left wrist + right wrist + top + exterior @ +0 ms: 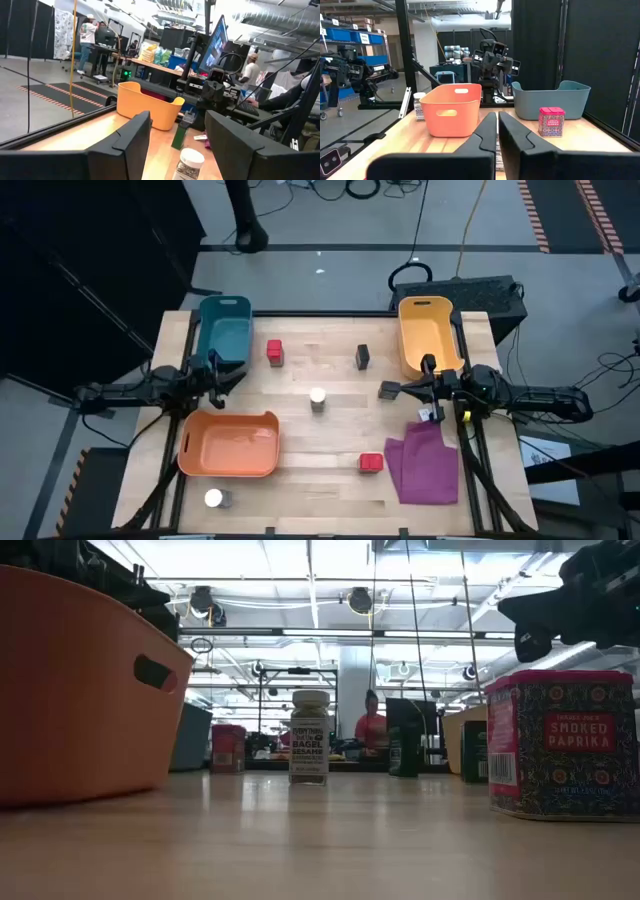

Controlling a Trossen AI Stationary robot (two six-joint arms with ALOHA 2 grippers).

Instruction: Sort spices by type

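Observation:
Six spices stand on the table. One red box and one dark grey box are toward the far edge. A clear jar is at the middle. A second dark grey box is just left of my right gripper. A second red box stands by the purple cloth, and a second jar is at the near left. My left gripper is open and empty between the teal and orange bins. My right gripper is shut, empty and raised above the table.
A teal bin stands at the far left, a yellow bin at the far right and an orange bin at the near left. A purple cloth lies at the near right. Free tabletop lies around the middle jar.

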